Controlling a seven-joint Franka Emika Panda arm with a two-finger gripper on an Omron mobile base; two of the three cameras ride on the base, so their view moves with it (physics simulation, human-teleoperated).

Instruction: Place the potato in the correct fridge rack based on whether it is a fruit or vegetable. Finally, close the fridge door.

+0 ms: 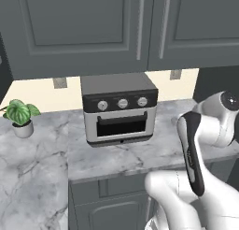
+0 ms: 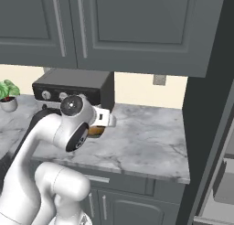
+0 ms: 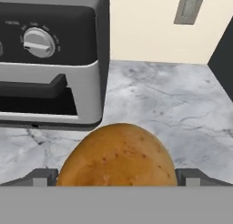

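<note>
so the potato (image 3: 117,155) was seen sitting on the marble surface (image 3: 173,104), just in front of the toaster oven's (image 3: 50,59) right corner, and it was framed by the pincer (image 3: 117,177) with one finger tip (image 3: 41,177) poking out on each side of it. the jaws were spread as wide as they go, and no squeeze on the potato could be made out, so it was counted as straddled rather than gripped. whether the tips were actually touching its skin couldn't be told.

in the right base view the arm (image 2: 55,141) was folded up from the lower left, elbow bent, with the wrist reached out low over the surface (image 2: 146,141) beside the toaster oven (image 2: 75,89), and a brown sliver of the potato (image 2: 95,131) was spotted just under the hand. in the left base view the forearm (image 1: 193,149) was angled across the lower right. a small potted plant (image 1: 19,117) was parked at the far left, well apart from everything.
</note>
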